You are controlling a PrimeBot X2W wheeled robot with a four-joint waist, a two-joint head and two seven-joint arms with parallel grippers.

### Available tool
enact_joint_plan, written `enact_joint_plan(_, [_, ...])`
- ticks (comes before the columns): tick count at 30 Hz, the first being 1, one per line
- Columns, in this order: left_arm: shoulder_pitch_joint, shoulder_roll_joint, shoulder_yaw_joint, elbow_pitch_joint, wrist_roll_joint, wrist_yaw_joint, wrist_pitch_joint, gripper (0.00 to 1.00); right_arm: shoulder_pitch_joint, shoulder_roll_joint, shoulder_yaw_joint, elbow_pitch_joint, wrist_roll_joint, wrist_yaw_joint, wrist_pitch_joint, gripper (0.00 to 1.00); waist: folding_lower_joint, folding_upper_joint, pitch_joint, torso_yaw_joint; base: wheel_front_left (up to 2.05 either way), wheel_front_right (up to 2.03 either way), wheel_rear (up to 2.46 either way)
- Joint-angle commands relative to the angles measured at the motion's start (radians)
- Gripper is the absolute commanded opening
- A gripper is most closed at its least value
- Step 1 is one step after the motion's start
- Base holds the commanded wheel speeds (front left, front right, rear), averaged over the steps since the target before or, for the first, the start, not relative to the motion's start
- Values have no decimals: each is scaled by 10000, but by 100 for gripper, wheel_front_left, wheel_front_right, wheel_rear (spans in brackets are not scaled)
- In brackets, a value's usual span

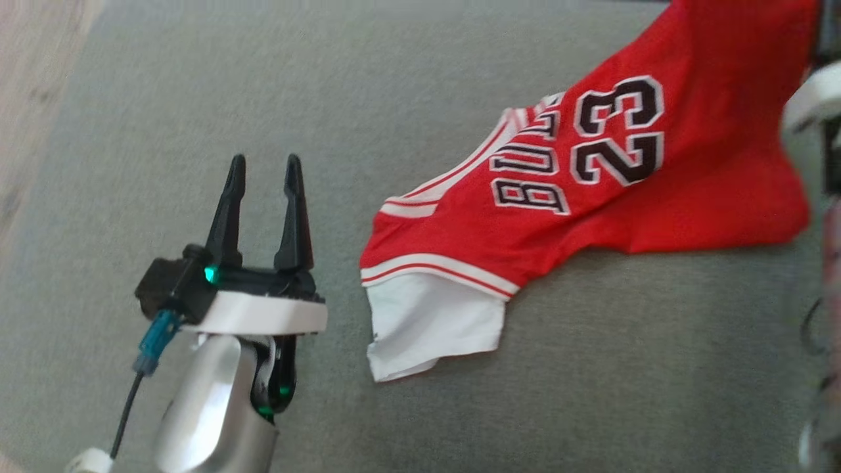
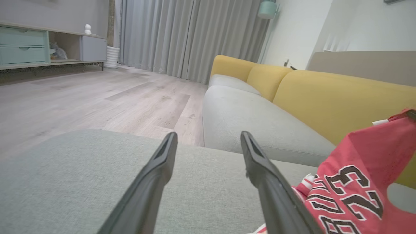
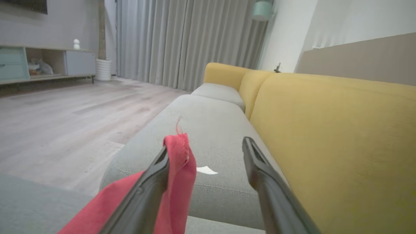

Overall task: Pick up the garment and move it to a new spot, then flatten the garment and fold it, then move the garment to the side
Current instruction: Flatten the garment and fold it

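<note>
A red basketball jersey with white trim and a black-and-white number 23 [image 1: 460,236] lies spread across a grey fabric sofa seat cushion [image 1: 197,98]. Its white-lined end rests flat on the cushion. Its far red corner rises off the cushion toward the robot's right arm, so the cloth runs as a slanted sheet from that lifted corner down to the flat end.

The left hand [image 1: 265,164] hangs over bare cushion to the left of the jersey's white-trimmed end, near it but apart from it. Its two dark fingers are spread and nothing lies between them. In the left wrist view this hand [image 2: 208,134] points along the cushion, with the jersey [image 2: 357,169] just beside its right finger and partly behind it.

The right hand [image 3: 206,144] is at the jersey's raised corner with its fingers parted wide. A fold of the red cloth [image 3: 175,169] drapes against the inner face of the left finger [image 3: 152,182] in that view and hangs down from it, while the other finger stands clear of the cloth. Whether the fabric is caught on that finger or only resting against it cannot be told.

Behind the jersey stands the mustard-yellow sofa backrest [image 2: 325,97].
</note>
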Motion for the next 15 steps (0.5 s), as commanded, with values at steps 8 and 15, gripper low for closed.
enact_joint_plan(8, [712, 114, 531, -64, 263, -109, -93, 100, 3571, 1706, 110, -2883, 851, -7, -193, 100, 1, 0, -1593, -1318, 0, 0, 0])
enact_joint_plan(15, [1195, 114, 605, 11, 365, -152, -93, 100, 6275, 2064, 702, -4042, 1842, -7, -71, 100, 1, 0, -2034, -1674, 0, 0, 0])
